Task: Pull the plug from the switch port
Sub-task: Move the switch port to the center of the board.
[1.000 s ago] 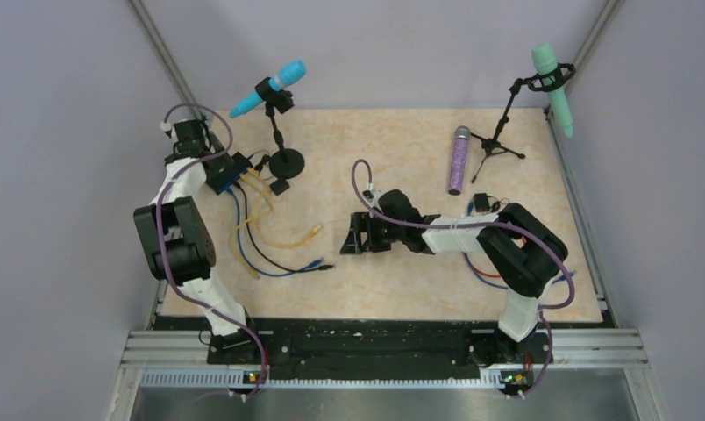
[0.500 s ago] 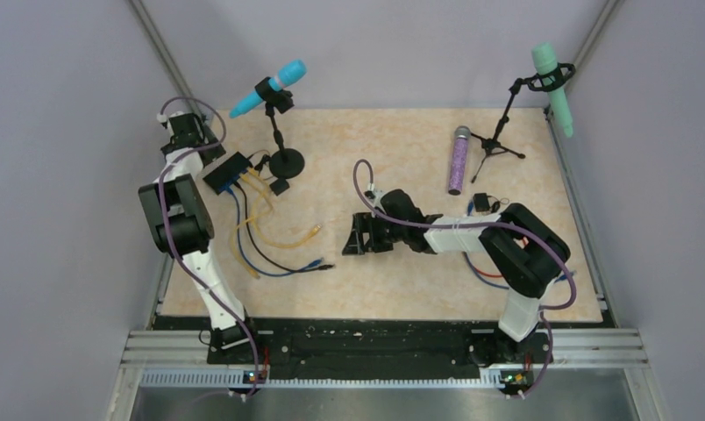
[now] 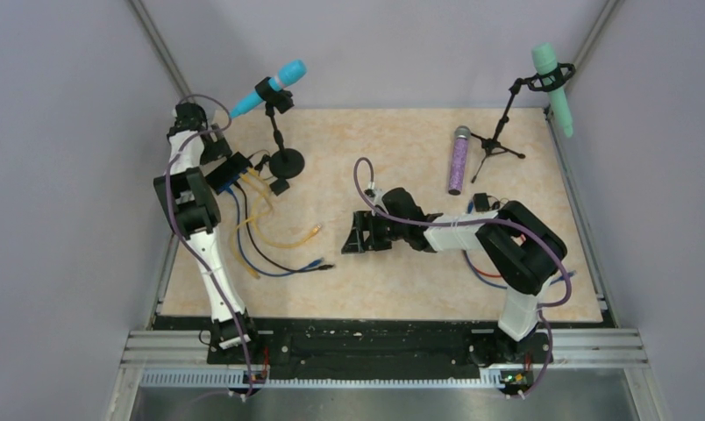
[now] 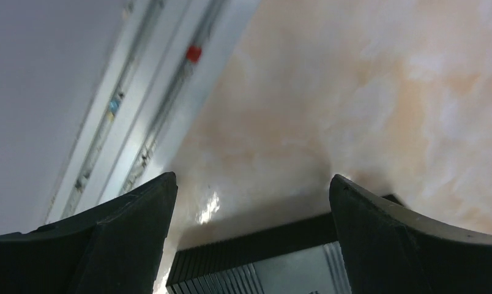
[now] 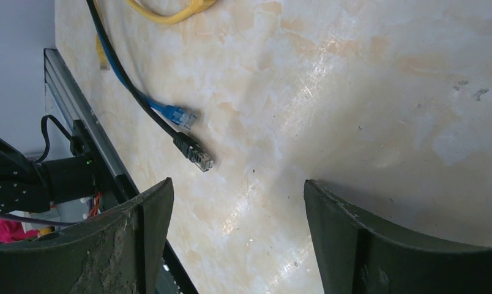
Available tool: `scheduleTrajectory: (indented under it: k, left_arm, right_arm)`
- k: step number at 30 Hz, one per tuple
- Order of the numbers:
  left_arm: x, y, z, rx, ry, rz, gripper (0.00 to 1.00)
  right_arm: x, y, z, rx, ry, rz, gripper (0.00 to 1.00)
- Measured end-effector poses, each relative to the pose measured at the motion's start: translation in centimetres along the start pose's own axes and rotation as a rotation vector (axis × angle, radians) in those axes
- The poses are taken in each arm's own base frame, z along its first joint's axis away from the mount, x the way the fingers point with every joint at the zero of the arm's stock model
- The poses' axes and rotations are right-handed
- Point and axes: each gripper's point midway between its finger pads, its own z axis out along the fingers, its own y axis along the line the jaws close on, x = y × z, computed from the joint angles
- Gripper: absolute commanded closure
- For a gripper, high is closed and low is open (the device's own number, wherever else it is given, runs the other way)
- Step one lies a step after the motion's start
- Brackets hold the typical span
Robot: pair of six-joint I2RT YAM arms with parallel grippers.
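Observation:
The black switch [image 3: 229,169] lies at the table's far left, with yellow, blue and black cables plugged into its near-right edge [image 3: 244,181]. The cables trail toward the middle and end in loose plugs [image 3: 316,261]. My left gripper [image 3: 212,153] hovers open just behind the switch. In the left wrist view, the switch's ribbed back edge [image 4: 262,254] shows low between the spread fingers of the left gripper [image 4: 249,180]. My right gripper [image 3: 350,237] rests open at mid-table. Its wrist view shows bare tabletop between the fingers of the right gripper [image 5: 237,184], with the loose black plug [image 5: 194,152] and blue plug [image 5: 179,115] beyond them.
A blue microphone [image 3: 270,86] on a round-based stand [image 3: 286,162] rises right of the switch, with a small black block [image 3: 279,186] beside it. A purple microphone [image 3: 458,160] lies at the far right near a green microphone on a tripod [image 3: 552,83]. The frame rail [image 4: 152,92] runs close on the left.
My left gripper has drawn back off the switch toward the far-left corner, and its elbow has swung rightward. The switch and cables stay put. The right arm has not moved.

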Motion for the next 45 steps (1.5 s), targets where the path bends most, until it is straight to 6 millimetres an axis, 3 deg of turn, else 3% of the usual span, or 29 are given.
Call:
scheduleTrajectory:
  k: [3, 10, 16, 21, 28, 36, 42, 45]
  left_arm:
    - [2.2, 0.3, 0.1, -0.007, 0.081, 0.047, 0.07]
    - [3.2, -0.6, -0.6, -0.004, 0.093, 0.129, 0.09]
    - [6.3, -2.9, -3.4, -0.066, 0.122, 0.284, 0.08]
    - [11.1, -4.6, -6.9, -0.063, 0.196, 0.37, 0.08]
    - [16.5, -1.3, -10.9, -0.089, 0.292, 0.339, 0.08]
    - [18.3, -0.6, -12.1, -0.073, 0.264, 0.237, 0.08]
    - [21.2, -0.2, -14.1, -0.033, 0.281, 0.17, 0.02]
    - [21.4, 0.4, -15.3, -0.05, 0.263, 0.142, 0.01]
  right_arm:
    - [0.0, 0.0, 0.0, -0.002, 0.001, 0.0, 0.23]
    - [0.0, 0.0, 0.0, -0.004, -0.002, 0.002, 0.23]
    - [0.3, 0.0, -0.3, -0.01, -0.012, 0.004, 0.23]
    - [0.9, -0.1, -1.1, 0.001, -0.007, 0.013, 0.23]
    - [1.4, -0.3, -1.6, 0.011, -0.005, 0.021, 0.23]
    - [1.7, -0.3, -1.8, 0.005, -0.012, 0.033, 0.23]
    - [1.6, -0.3, -1.8, 0.006, -0.012, 0.036, 0.23]
    - [1.4, -0.3, -1.8, 0.02, -0.003, 0.025, 0.23]
